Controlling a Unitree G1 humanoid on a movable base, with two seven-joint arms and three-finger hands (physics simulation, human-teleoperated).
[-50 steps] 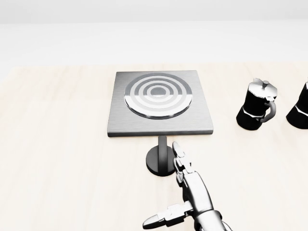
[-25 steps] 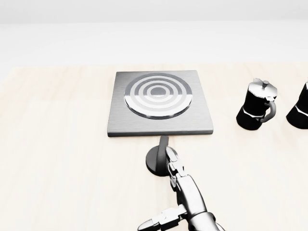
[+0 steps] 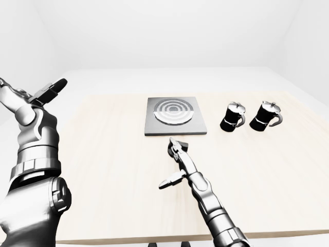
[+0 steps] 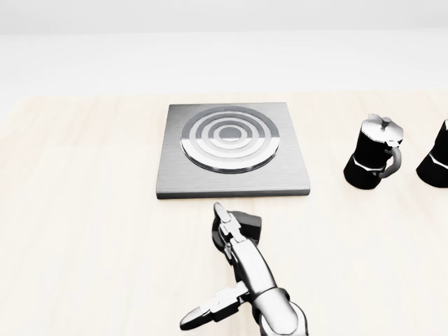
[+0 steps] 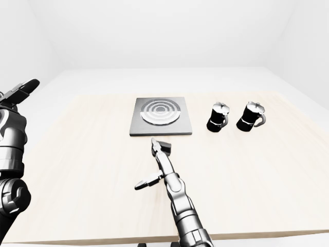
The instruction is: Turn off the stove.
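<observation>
We see a pale wooden tabletop (image 4: 84, 210); the stove (image 4: 233, 150) is a flat grey square with round rings on it, lying near the middle of the tabletop in the head view; just below its bottom edge sits its dark round knob (image 4: 241, 227), close to the stove.

Our right robot hand (image 4: 227, 262) comes up from the bottom of the head view; it lies right over the knob and hides the knob's left part; 1 long finger (image 4: 225, 222) points up toward the stove and its tip is near the stove's bottom edge but not touching it; the thumb (image 4: 210, 309) sticks out low and to the left, well apart from that finger; so this robot hand is spread out and is not pinching anything; we cannot tell if the finger presses on the knob or only hangs above it.

Our left robot hand (image 3: 49, 91) is held up high at the left side of the left-eye view, far from the stove and the knob; its fingers look straight, but we cannot tell if they are spread or together.

To the right of the stove stand 2 black pots; 1 coffee pot (image 4: 374, 152) is nearer the stove, and the second coffee pot (image 3: 266, 115) is just beside it on the right.
</observation>
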